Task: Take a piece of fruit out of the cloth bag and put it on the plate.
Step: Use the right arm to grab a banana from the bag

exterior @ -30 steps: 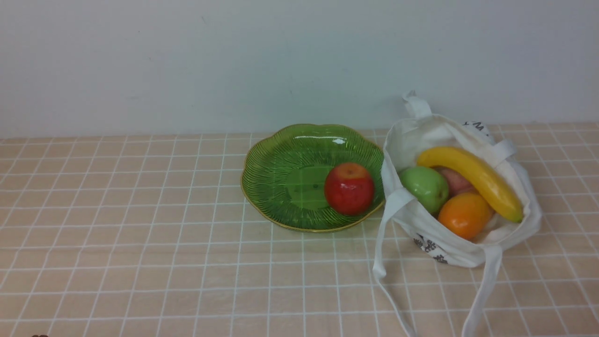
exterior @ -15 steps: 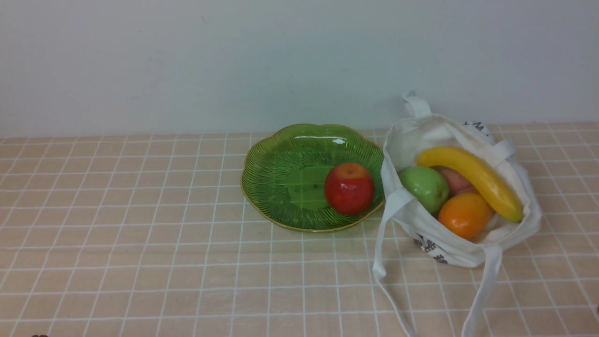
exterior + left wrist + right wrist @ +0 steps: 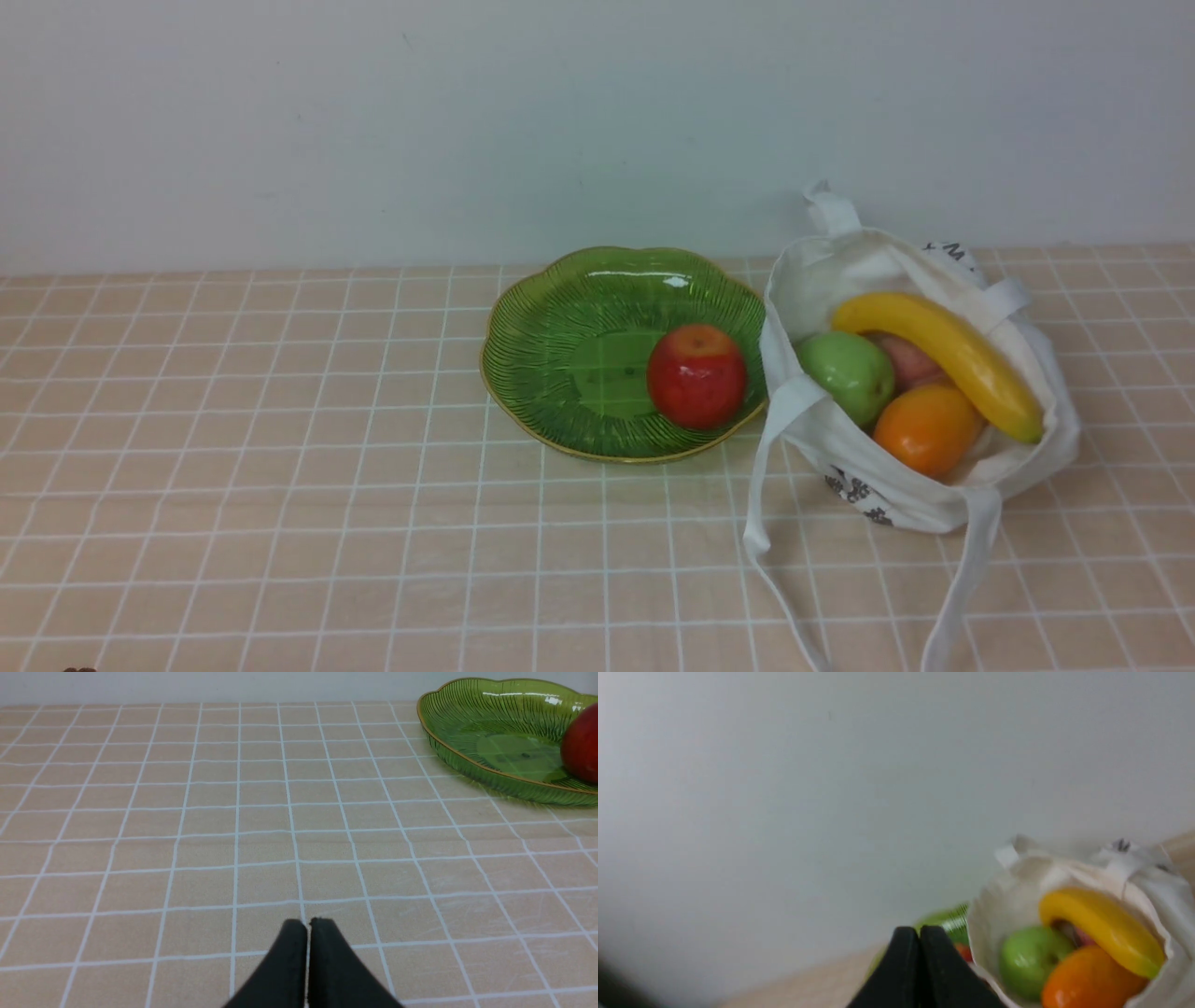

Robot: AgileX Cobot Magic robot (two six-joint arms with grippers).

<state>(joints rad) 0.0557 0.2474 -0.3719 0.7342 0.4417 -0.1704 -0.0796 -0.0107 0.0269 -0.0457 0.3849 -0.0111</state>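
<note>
Peach gridded worktop [image 3: 280, 467], seen from the front, matches a second ago. The banana [image 3: 943, 355] lies atop other fruit in the cloth bag [image 3: 812, 280], just right of the plate [image 3: 541, 355], which holds a red apple [image 3: 696, 376]. No arm shows.

Left wrist view: the left gripper [image 3: 308, 924] hangs over bare worktop left of the plate, jaws pressed together, empty.

Right wrist view, blurred: the right gripper [image 3: 920, 931], jaws likewise closed and empty, faces the bag beside the plate. The reach looks barely begun.

The left hand [image 3: 307, 927] has its two black fingers pressed together, only a hairline gap between the tips, holding nothing. The right hand [image 3: 919, 933] is likewise closed and empty, fingers touching; its view is blurred.
</note>
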